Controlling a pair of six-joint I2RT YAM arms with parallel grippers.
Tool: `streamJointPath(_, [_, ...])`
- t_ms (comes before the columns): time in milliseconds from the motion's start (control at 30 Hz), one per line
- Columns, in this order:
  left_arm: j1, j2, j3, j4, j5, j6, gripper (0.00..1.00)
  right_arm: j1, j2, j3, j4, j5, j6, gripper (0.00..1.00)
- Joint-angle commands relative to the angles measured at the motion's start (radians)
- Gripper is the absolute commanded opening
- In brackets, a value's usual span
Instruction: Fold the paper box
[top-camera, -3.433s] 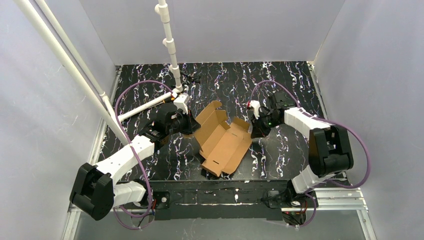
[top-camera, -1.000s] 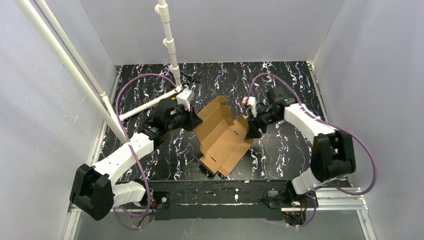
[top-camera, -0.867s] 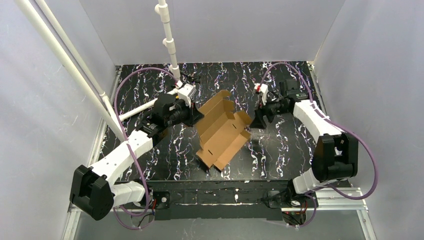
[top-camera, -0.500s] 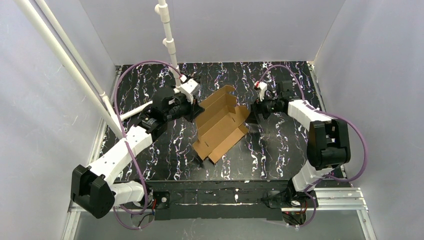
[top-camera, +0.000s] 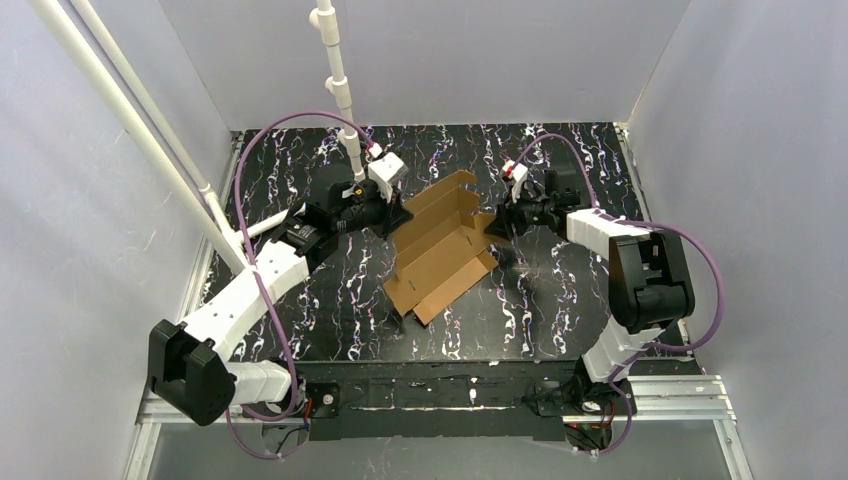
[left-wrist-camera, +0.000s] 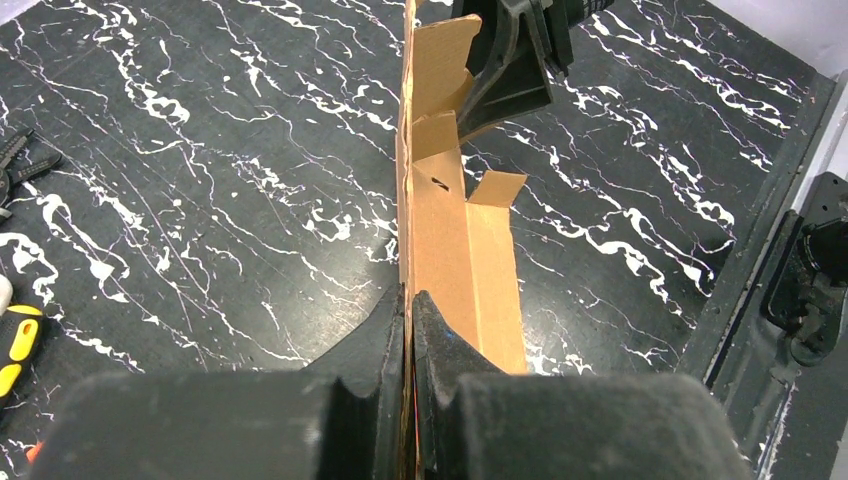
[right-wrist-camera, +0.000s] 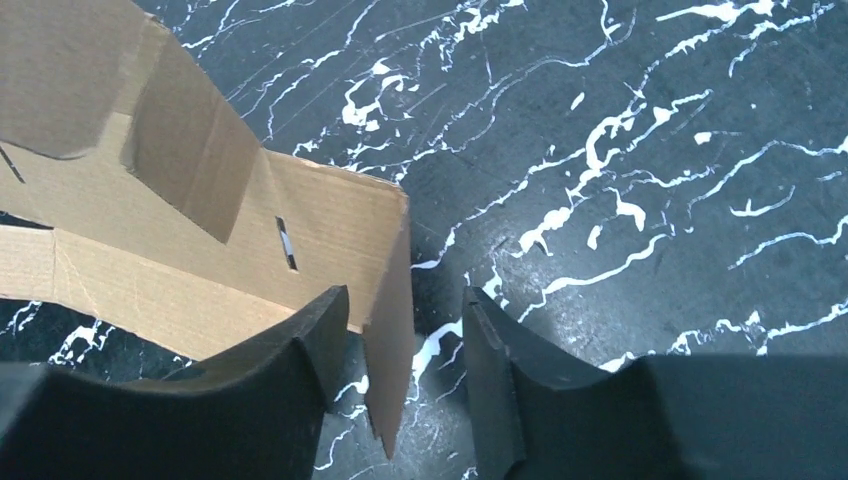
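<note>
While the left pincer (left-wrist-camera: 410, 297) clamps the paper box (left-wrist-camera: 441, 232), hiding that edge, the right pincer (right-wrist-camera: 403, 296) stands open.

The black white-veined surface (top-camera: 560, 300) is viewed from high above and behind. Close views are taken along the left tool (left-wrist-camera: 410, 300) and right tool (right-wrist-camera: 405, 300); the brown cardboard box (top-camera: 440, 245) is shared by all.

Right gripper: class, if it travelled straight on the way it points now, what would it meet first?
Probably the paper box: its end flap stands between the right gripper's open jaws, though depth is unclear.
</note>
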Motion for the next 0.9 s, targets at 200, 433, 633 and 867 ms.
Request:
streamJointPath(200, [0.001, 0.011, 0.136, -0.120, -0.037, 0.118, 0.00, 0.008, -0.066, 0.014, 0.066, -0.030, 0.010, 0.12])
streamJointPath(433, [0.001, 0.094, 0.278, -0.184, -0.031, 0.242, 0.00, 0.028, -0.066, -0.003, 0.280, 0.064, 0.174, 0.01])
streamJointPath(633, [-0.001, 0.123, 0.240, -0.160, 0.025, 0.253, 0.00, 0.028, -0.054, -0.083, 0.492, 0.129, 0.226, 0.01])
streamJointPath(867, [-0.003, 0.129, 0.158, -0.125, 0.039, 0.257, 0.00, 0.028, -0.058, -0.166, 0.575, 0.113, 0.218, 0.01])
